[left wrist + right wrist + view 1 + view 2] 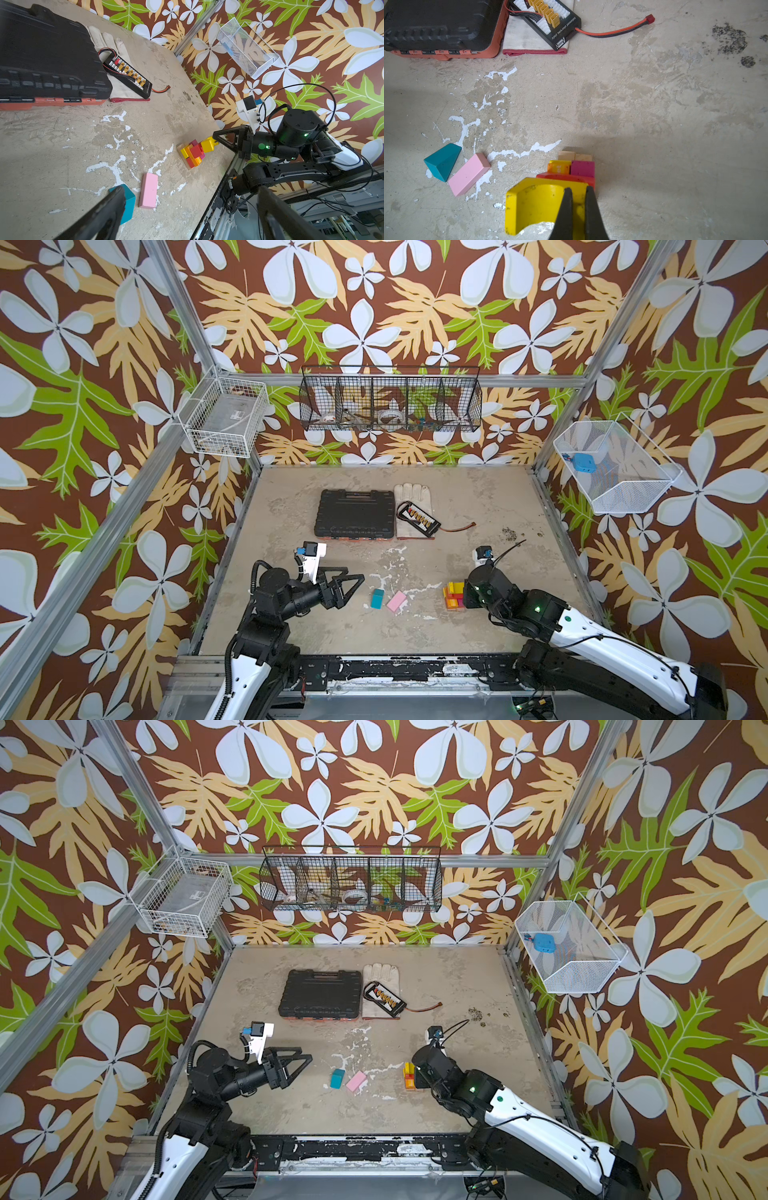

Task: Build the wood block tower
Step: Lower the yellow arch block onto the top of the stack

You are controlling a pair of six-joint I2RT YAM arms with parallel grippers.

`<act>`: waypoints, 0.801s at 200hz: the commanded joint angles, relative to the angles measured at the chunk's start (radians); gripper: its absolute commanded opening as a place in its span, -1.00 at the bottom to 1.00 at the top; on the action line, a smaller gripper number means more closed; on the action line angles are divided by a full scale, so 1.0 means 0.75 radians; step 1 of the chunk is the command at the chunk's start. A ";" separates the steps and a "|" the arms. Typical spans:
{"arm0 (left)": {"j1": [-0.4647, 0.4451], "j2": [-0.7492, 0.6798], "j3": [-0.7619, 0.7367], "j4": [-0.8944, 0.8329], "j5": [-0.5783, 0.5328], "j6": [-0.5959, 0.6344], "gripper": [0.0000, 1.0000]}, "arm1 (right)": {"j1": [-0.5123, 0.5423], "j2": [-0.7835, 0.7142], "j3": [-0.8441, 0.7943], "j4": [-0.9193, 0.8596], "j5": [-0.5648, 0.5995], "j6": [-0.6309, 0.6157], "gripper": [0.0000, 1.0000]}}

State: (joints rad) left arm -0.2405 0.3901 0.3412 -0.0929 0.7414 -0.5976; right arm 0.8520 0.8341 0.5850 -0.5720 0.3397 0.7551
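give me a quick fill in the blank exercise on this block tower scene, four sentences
The jaws of the right gripper are shut on a ____ arch block at the tower.
The jaws of the left gripper stand ____.
The pink block lies beside the ____ wedge block.
The charging plate lies on a ____ beside the black tool case.
Missing words: yellow, open, teal, glove.

The short block (377, 598) lies beside the long block (396, 601), left of the tower (453, 598), before the case (354, 513).
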 commanded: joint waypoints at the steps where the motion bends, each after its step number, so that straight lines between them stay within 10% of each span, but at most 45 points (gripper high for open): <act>1: 0.000 -0.003 -0.003 0.046 0.014 -0.005 1.00 | 0.002 0.012 -0.003 0.034 0.003 0.008 -1.00; 160: 0.001 -0.006 -0.005 0.048 0.014 -0.009 1.00 | -0.003 0.023 -0.005 -0.001 0.049 0.018 -0.74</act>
State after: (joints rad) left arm -0.2405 0.3878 0.3393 -0.0929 0.7414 -0.5999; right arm 0.8513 0.8520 0.5816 -0.5697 0.3573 0.7589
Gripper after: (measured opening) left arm 0.998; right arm 0.130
